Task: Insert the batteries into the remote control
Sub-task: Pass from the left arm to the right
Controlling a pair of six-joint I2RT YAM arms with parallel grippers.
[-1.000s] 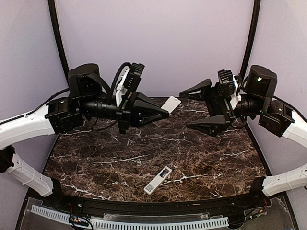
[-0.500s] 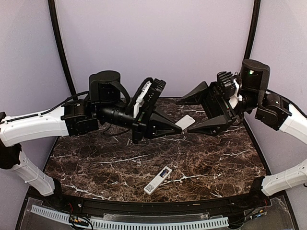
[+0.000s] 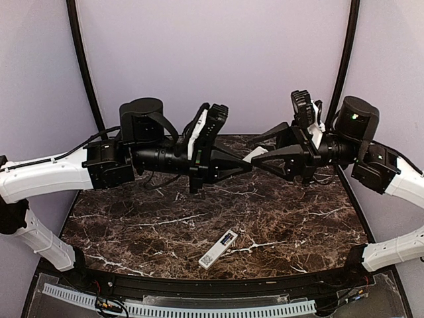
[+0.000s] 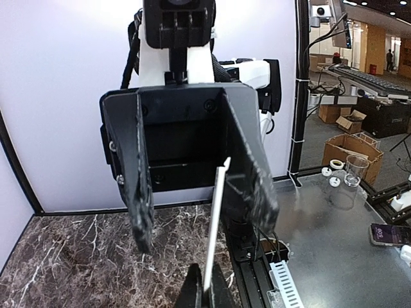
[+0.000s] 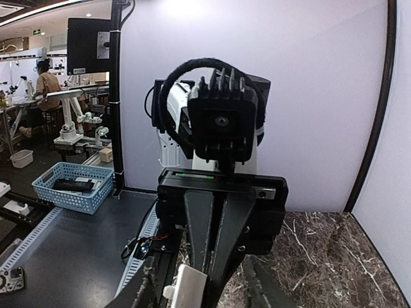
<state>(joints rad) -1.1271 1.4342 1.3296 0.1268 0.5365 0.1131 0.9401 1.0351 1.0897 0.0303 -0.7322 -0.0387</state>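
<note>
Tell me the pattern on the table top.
Table top: dark marble, white veins; clearest in the top view.

White remote control (image 3: pixel 218 249) lies diagonally, label up, near the table's (image 3: pixel 132 232) front.

The desk (image 3: pixel 132 225) is dark brown marble veined white, the remote control (image 3: pixel 218 249) and thin panel (image 3: pixel 256 154) white, the fingers (image 3: pixel 228 165) black.

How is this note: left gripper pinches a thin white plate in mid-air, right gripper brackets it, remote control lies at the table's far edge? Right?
Wrong on the remote control: it lies at the near edge of the table, per the top external view. The left gripper pinches the thin white plate, with the right gripper bracketing it.
</note>
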